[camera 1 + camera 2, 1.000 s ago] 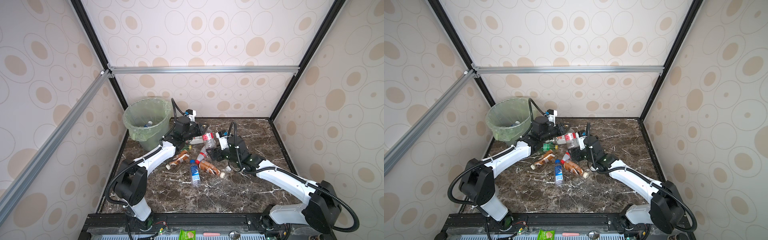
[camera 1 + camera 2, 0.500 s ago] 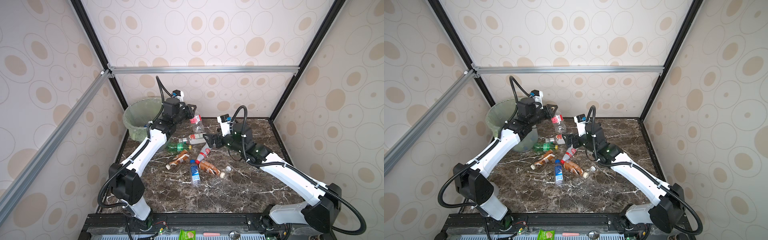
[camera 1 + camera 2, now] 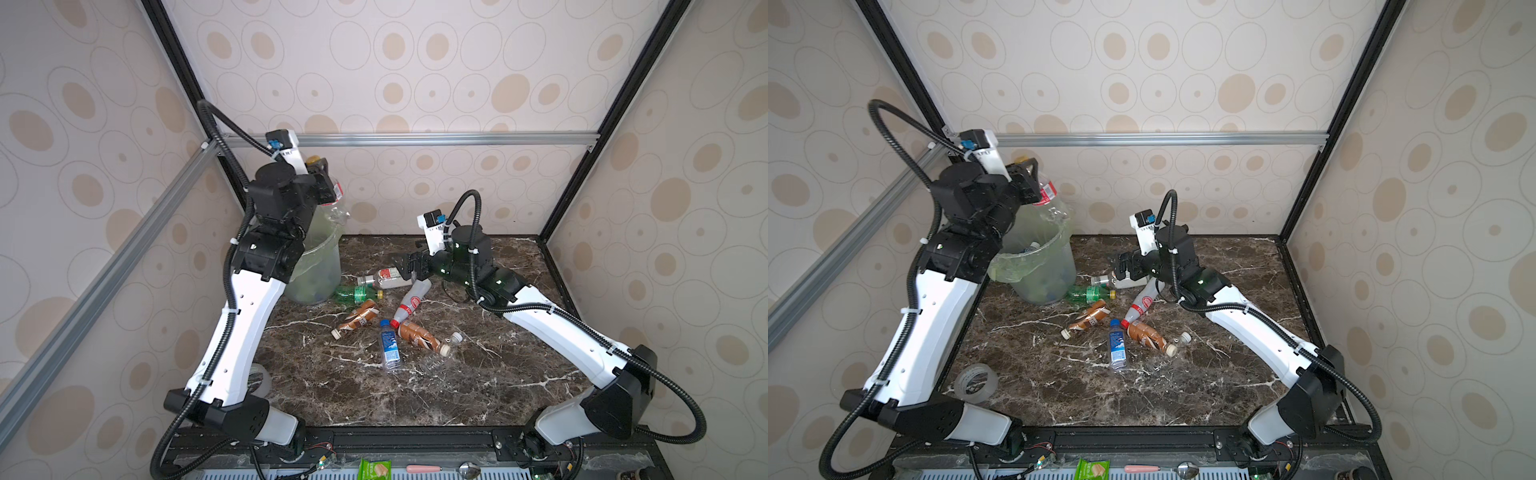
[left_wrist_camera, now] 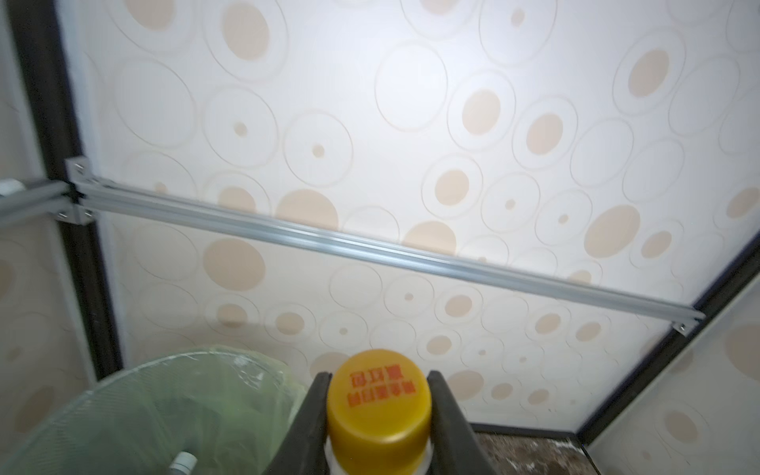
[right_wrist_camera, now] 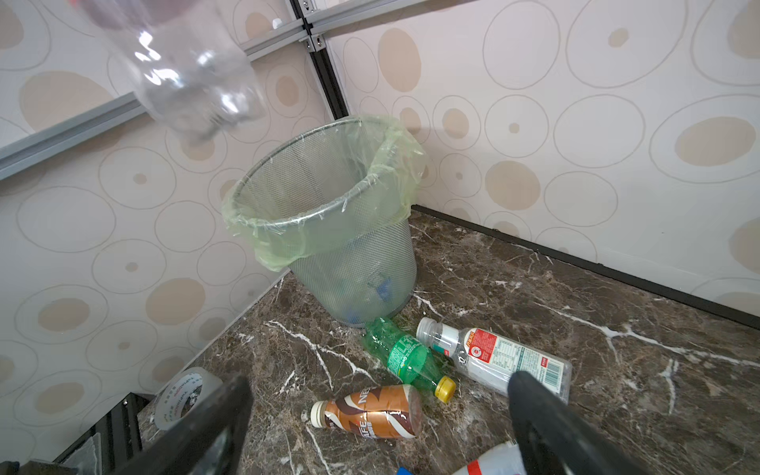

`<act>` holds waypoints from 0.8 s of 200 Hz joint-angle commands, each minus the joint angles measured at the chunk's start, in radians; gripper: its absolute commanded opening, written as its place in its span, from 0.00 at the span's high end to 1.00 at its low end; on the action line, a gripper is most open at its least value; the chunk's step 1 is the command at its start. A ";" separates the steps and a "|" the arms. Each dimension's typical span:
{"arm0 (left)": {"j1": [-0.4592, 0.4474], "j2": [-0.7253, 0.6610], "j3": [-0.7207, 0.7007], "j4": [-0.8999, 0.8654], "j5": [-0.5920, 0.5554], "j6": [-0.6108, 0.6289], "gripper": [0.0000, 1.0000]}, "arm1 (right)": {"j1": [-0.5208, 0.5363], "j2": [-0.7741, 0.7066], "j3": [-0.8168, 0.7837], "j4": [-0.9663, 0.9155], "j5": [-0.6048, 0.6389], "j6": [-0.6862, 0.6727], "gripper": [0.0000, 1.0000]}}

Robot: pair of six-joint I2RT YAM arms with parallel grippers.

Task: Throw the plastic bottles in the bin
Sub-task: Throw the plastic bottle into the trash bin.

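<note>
Holding a yellow-capped clear bottle (image 4: 378,415) by the neck in the left gripper (image 4: 379,376), jaws clamped just under the cap, body dangling below the fingers. I am holding it high above the bin (image 3: 1050,270), whose mouth is sitting below the gripper and a bit to one side (can't tell if the bottle is squarely over the opening).

The right gripper (image 5: 378,386) is hanging high over the table, jaws spread wide, gripping nothing. Lying just ahead of its fingers: a red-white label bottle (image 5: 501,362), a green bottle (image 5: 405,357) and a brown bottle (image 5: 370,415). Lying back toward its own arm: a red-banded bottle (image 3: 411,301), a second brown bottle (image 3: 419,336), a blue-label bottle (image 3: 390,345), plus one clear one I can't make out well.

Progress, as I am judging it: a few bottles are showing inside the bin already, one is waiting on release, roughly seven are left on the table.
</note>
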 commanded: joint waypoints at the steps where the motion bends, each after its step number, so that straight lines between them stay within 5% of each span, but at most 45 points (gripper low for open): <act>1: 0.025 -0.030 0.020 -0.009 -0.127 0.114 0.69 | 0.009 0.002 0.020 -0.004 -0.018 -0.009 0.00; 38: 0.119 0.002 -0.046 -0.010 -0.127 0.106 0.67 | 0.009 -0.005 0.003 -0.013 -0.002 -0.013 0.00; 73: 0.230 0.141 -0.028 -0.161 0.078 -0.055 0.52 | 0.009 -0.008 -0.015 -0.017 0.004 -0.007 0.00; 92: 0.231 0.141 -0.048 -0.154 0.112 -0.073 0.20 | 0.010 -0.012 -0.023 -0.022 0.008 -0.012 0.00; 112: 0.230 0.102 -0.086 -0.116 0.127 -0.085 0.02 | 0.009 -0.008 -0.023 -0.026 0.015 -0.018 0.00; 160: 0.231 0.047 -0.140 -0.081 0.193 -0.113 0.01 | 0.009 0.005 -0.034 -0.037 0.041 -0.022 0.01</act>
